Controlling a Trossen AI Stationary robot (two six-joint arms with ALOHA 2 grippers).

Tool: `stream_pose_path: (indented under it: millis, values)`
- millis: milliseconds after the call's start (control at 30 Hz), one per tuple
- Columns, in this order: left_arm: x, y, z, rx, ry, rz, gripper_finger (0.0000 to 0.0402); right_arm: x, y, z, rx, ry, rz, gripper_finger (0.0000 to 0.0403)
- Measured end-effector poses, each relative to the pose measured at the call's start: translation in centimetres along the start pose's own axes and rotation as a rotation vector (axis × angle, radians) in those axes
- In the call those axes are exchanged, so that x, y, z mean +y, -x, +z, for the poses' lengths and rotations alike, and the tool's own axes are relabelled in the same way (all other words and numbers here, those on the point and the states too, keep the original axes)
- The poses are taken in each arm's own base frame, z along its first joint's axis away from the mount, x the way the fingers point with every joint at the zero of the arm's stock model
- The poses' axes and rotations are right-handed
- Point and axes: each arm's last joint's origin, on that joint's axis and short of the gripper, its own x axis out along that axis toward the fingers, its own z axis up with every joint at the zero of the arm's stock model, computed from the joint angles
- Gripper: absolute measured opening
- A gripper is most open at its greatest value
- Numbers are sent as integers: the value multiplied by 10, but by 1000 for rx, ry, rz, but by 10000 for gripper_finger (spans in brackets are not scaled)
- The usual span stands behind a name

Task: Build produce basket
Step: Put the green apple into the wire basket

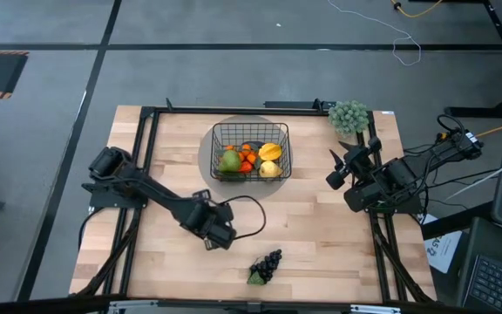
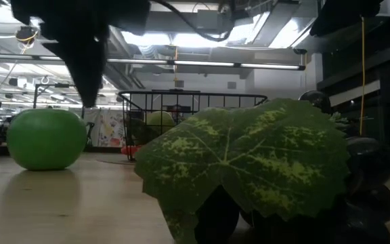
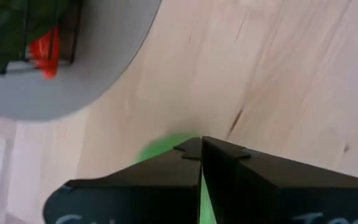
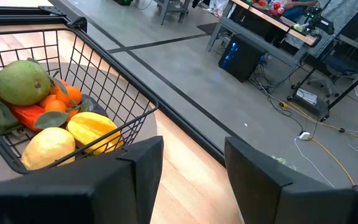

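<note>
Currently we see the left hand (image 1: 219, 235) low over the tabletop (image 1: 321, 235), its fingers (image 3: 229, 186) pressed together with a green apple (image 2: 46, 138) just beneath them. Beyond that hand, the basket (image 1: 281, 131) sits on a grey disc (image 3: 98, 81) and holds a pear (image 4: 20, 82), oranges (image 4: 64, 94), a red pepper and yellow fruits (image 4: 92, 130). Nearer the front edge than the hand lie the dark grapes (image 1: 267, 264) with a leaf (image 2: 249, 159). At the right edge, the right hand (image 4: 191, 165) waits with fingers partly open, holding nothing, the basket just ahead of it.
</note>
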Motion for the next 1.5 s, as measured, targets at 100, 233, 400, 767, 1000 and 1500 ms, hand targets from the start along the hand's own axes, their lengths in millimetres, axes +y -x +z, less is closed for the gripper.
stream_pose_path:
  millis: [100, 233, 400, 767, 1000, 1500]
  values:
    - [-1, 10, -9, 19, 42, 0, 0, 0, 0, 0, 0, 0, 0, 174]
    - [-7, 23, -18, -7, 65, -37, 0, 0, 0, 0, 0, -2, 1, 174]
    - [-17, 30, -27, -38, 81, -62, 0, 0, 0, 0, -1, -5, 2, 174]
    - [-31, 33, -28, 2, 237, -209, 0, 1, 0, 0, 4, -6, 6, 174]
    - [-38, 38, -40, 24, 248, -212, 0, 1, 0, 0, 12, -6, 11, 174]
    - [-3, 33, -45, 16, 166, 162, 0, 1, 0, 0, 12, -6, 11, 174]
